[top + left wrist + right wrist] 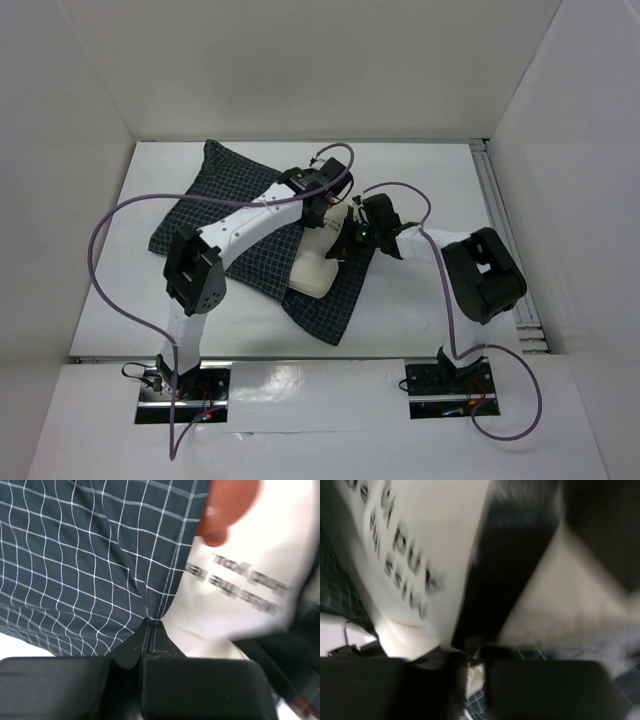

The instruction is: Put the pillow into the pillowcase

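The pillowcase (215, 215) lies spread on the desk (420, 180). The pillow (315, 272) rests on its right part, mostly uncovered; I cannot tell how much of it is inside. In the left wrist view, my left hand (150, 639) is closed and pinches the edge of the pillowcase, just beside the pillow's black lettering (240, 582). My right hand (474, 655) is at the pillow, but that view is blurred, so I cannot tell if it grips anything.
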Robot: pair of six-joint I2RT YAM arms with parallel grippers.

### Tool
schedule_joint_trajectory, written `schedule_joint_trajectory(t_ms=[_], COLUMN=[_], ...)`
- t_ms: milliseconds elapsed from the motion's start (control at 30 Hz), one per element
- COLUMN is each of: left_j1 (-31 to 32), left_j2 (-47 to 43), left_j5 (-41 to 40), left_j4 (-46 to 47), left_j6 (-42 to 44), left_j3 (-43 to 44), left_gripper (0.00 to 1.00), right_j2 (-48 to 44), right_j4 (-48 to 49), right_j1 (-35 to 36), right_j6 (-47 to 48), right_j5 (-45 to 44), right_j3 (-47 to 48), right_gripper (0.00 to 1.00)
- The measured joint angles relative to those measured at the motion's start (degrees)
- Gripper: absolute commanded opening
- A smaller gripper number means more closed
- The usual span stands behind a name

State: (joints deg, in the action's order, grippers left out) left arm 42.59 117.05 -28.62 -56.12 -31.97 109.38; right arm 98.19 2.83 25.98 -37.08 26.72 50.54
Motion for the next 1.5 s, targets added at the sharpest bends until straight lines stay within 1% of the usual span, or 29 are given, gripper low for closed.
schedule_joint_trajectory(t_ms=[67,133,233,367,433,500,567,633,733,900,1100,1267,1333,1400,1500], left_j1=[0.09,-0.26,-0.44,0.63,2.05,2.82,3.37,3.63,4.74,6.03,8.61,10.67,10.80,10.32,8.76], left_j2=[-2.32,-4.35,-5.62,-5.62,-5.64,-5.64,-5.64,-5.66,-6.40,-7.93,-8.83,-8.96,-8.94,-8.63,-7.30], left_j5=[1.99,3.98,8.00,12.46,14.03,14.56,14.80,15.37,15.26,14.08,10.78,9.86,9.84,9.86,9.40], left_j4=[0.46,0.90,-0.83,-2.69,-2.45,-2.32,-1.51,0.28,2.71,4.24,1.22,-3.43,-4.35,-5.05,-5.64], left_j6=[0.63,1.36,2.19,2.23,2.01,1.77,1.07,-0.72,-4.15,-8.92,-13.38,-15.21,-15.39,-15.41,-15.39], left_j3=[0.00,0.07,2.78,9.25,11.61,11.74,11.04,9.73,6.21,1.25,0.83,0.81,0.42,-0.17,-1.14], left_gripper=[0.00,0.00,0.00,0.00,0.00,0.00,0.00,0.00,0.00,0.00,0.00,0.00,0.00,0.00,0.00], right_j2=[2.40,1.57,-4.11,-16.44,-17.90,-15.67,-12.20,-11.39,-14.21,-20.24,-25.05,-28.87,-28.72,-26.47,-18.45], right_j4=[0.07,0.11,-0.72,-0.31,0.57,2.01,3.26,3.15,2.10,-1.25,-7.89,-13.44,-13.97,-12.66,-7.85], right_j1=[0.07,0.83,3.19,5.88,6.29,6.43,6.84,7.32,6.97,4.33,-0.28,-1.29,-1.55,-1.86,-2.19], right_j6=[-0.39,-0.50,-0.59,-2.08,-2.86,-3.43,-3.98,-4.02,-3.45,-1.36,2.71,6.60,7.63,8.41,8.66], right_j5=[1.70,1.73,-0.52,-3.15,-2.43,-0.76,-0.22,-2.03,-4.26,-2.82,-2.75,-3.69,-3.78,-3.26,-1.07], right_j3=[2.71,3.19,1.97,-2.73,-3.21,-2.47,-2.29,-3.50,-5.81,-10.10,-11.78,-11.78,-11.78,-11.78,-11.72], right_gripper=[0.00,0.00,0.00,0.00,0.00,0.00,0.00,0.00,0.00,0.00,0.00,0.00,0.00,0.00,0.00])
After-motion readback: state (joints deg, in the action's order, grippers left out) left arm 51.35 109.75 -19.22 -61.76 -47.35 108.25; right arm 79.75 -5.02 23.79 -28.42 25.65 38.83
